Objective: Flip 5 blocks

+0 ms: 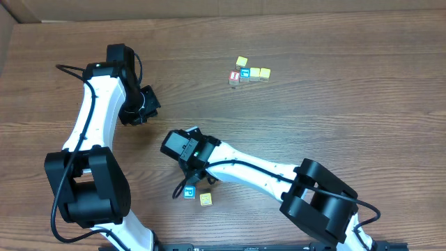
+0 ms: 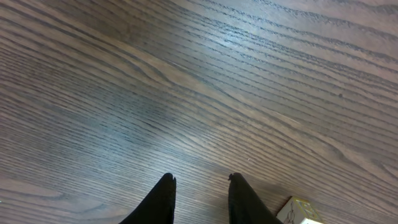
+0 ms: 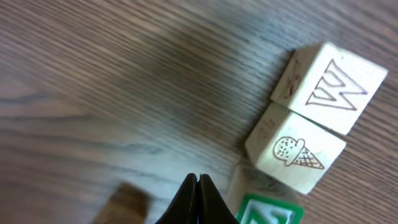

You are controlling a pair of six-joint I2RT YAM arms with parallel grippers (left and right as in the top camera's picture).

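From overhead, the right hand [image 1: 194, 183] points toward the near edge of the worktop [image 1: 313, 118], its arm stretched low from the right base. A teal-blue cube [image 1: 189, 193] sits just beside its tips with a pale yellow cube [image 1: 205, 199] next to that; the rest of the group is hidden under the wrist. The left hand [image 1: 143, 104] hangs well apart at the upper left, so the right arm is plainly the nearer. A separate cluster of cubes [image 1: 249, 72] lies far off at the top. In the left wrist view, the left hand [image 2: 200, 179] has its fingers slightly spread over bare wood, pinching nothing; the corner of a pale cube [image 2: 301, 213] shows at the lower right edge, and I cannot tell which cube it is. In the right wrist view, the right hand [image 3: 198, 196] has its fingers pressed together on nothing, low over the wood. The green cube [image 3: 270, 214] lies just right of the tips, cut by the bottom edge; up and right of it, the ice-cream cube [image 3: 297, 152] and the W cube [image 3: 336, 84] touch in a diagonal row. Cubes offer no long axis; I judge the next move needs a short shift rightward.
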